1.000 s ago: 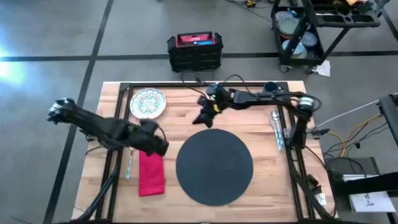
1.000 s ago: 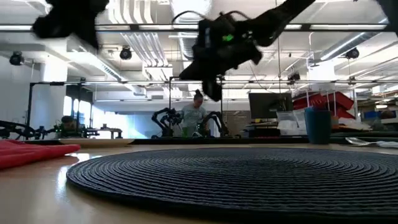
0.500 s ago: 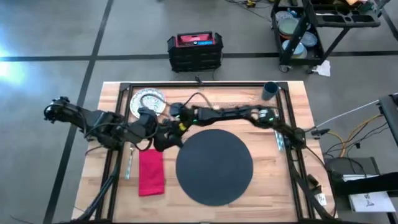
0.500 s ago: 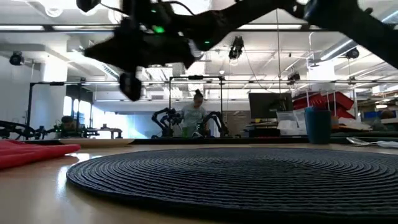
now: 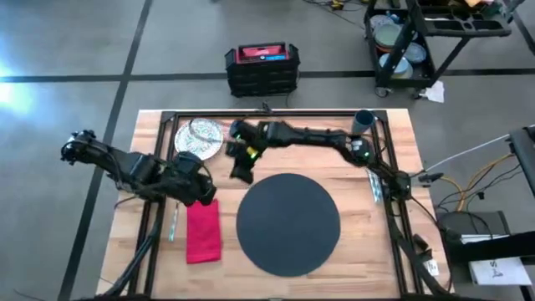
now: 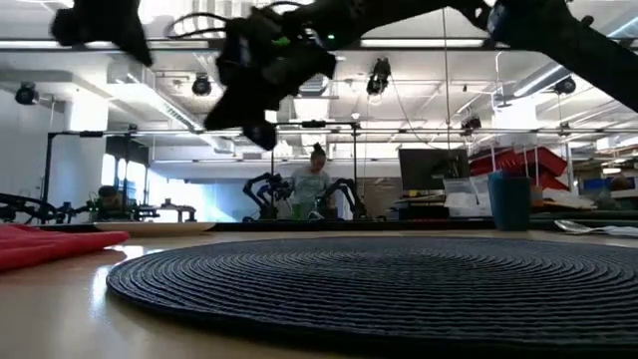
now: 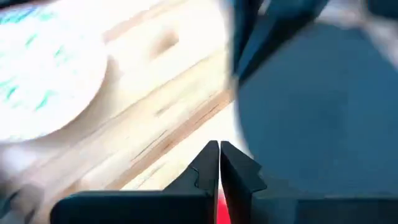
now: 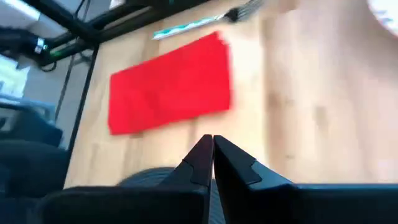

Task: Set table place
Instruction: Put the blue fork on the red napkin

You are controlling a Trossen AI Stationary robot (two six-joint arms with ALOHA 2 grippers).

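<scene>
The table (image 5: 334, 163) is the largest thing, light planks inside a black rail. On it the mat (image 5: 288, 223) lies flat near the middle, toward the front edge, with nothing set on it. The napkin (image 5: 202, 232) lies flat just left of the mat, near the left edge. The plate (image 5: 196, 136) sits by the far left corner, the cup (image 5: 364, 122) by the far right corner, the cutlery (image 5: 370, 180) along the right edge, and the fork (image 5: 174, 219) by the left rail, beside the napkin.

The right gripper (image 5: 242, 163) reaches across the table and hangs above bare wood between plate and mat, fingers pressed together on nothing. The left gripper (image 5: 199, 192) hovers over the far end of the napkin, also closed and empty.

The plate looks stiff, breakable and probably slick; its rim is the best hold. The napkin is soft and light and would droop, so pinch 1 edge. The cutlery is thin and flat, hard to get under.

Room is tight where the 2 arms meet; the mat's far and right sides are open.
</scene>
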